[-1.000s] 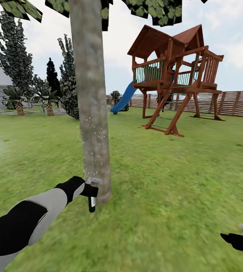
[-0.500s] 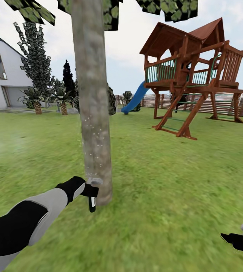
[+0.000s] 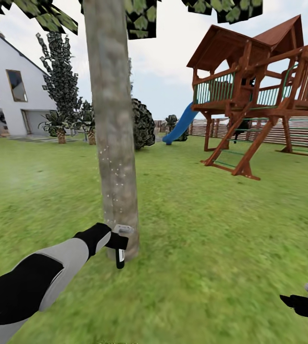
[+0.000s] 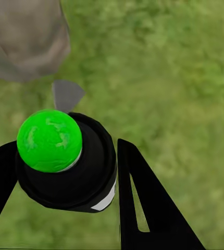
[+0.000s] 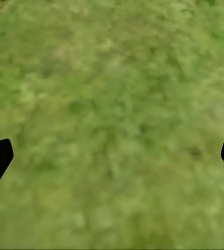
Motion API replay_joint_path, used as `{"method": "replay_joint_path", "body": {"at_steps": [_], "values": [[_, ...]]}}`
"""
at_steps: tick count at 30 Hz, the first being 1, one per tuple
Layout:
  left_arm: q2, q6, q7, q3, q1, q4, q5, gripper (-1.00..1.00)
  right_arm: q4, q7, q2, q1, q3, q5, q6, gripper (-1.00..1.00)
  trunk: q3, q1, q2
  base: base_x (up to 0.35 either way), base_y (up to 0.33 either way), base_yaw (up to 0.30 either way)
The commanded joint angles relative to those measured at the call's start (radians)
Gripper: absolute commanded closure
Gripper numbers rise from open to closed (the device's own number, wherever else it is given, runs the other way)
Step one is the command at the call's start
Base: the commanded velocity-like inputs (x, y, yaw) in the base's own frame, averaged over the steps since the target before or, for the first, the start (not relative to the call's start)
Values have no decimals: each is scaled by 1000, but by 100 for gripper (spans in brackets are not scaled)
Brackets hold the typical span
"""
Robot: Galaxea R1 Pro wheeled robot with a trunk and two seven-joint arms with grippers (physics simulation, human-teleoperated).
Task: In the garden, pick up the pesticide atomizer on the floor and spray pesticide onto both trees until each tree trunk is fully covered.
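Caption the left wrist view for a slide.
Left gripper clamps the green-capped pesticide atomizer above the lawn, beside the tree trunk.

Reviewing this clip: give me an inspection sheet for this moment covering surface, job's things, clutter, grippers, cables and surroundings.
Surface: green lawn, blurry up close.
Job's things: pesticide atomizer, black body with a green top, held beside the base of the tree trunk; pale specks dot the trunk's lower part; the second tree is not identified.
Clutter: nothing seen.
Grippers: left gripper shut on the atomizer, close to the trunk base; right gripper open over bare grass, holding nothing.
Cables: nothing seen.
Surroundings: wooden playhouse on stilts with a blue slide, slatted fence behind it, white house to the left, dark narrow trees and small palms near it.
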Motion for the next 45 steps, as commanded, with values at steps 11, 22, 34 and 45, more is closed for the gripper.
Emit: {"method": "replay_joint_path", "body": {"at_steps": [11,22,34,45], "values": [[0,0,1,0,0,0,2,100,1,0,1,0,1,1,0,-100,0,0,0,0,-324,273],[0,0,1,1,0,0,2,100,1,0,1,0,1,1,0,-100,0,0,0,0,-325,273],[0,0,1,2,0,0,2,100,1,-1,1,0,1,1,0,-100,-1,0,0,11,-340,122],[0,0,1,2,0,0,2,100,1,-2,1,0,1,1,0,-100,-7,0,0,62,-187,253]]}}
